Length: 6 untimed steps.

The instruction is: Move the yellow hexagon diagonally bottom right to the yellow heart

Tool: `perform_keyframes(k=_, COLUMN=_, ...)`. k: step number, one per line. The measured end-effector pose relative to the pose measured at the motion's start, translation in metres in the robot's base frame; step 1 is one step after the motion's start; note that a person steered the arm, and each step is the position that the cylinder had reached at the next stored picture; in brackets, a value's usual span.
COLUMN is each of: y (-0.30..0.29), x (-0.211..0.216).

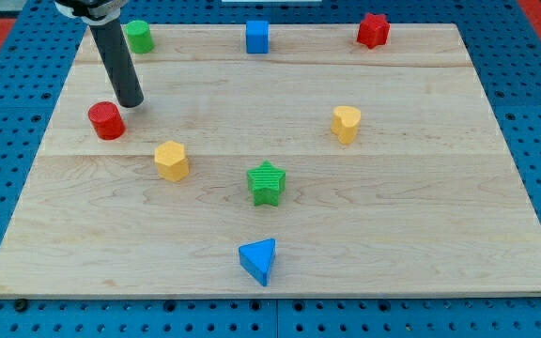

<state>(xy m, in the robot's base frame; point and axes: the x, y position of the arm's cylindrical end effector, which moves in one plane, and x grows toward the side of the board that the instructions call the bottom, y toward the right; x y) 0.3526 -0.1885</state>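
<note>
Approach stage: my tip [131, 101] rests on the wooden table [421, 244] near its left edge, just beside the red cylinder [106, 121], with nothing gripped since I am a bare rod. The yellow hexagon [171, 161] sits left of centre, apart from me. The yellow heart [346, 124] lies a little right of centre. Next, I judge, I must get to the hexagon's left side and push rightward, passing the green star [267, 182]. The hexagon stands upright, with no clear long axis.
</note>
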Motion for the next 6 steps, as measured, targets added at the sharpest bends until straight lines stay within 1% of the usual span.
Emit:
perform_keyframes(k=3, y=-0.007, x=-0.009)
perform_keyframes(k=4, y=0.048, x=-0.006)
perform_keyframes(k=5, y=0.122, x=-0.015)
perform_keyframes(k=6, y=0.205, x=-0.015)
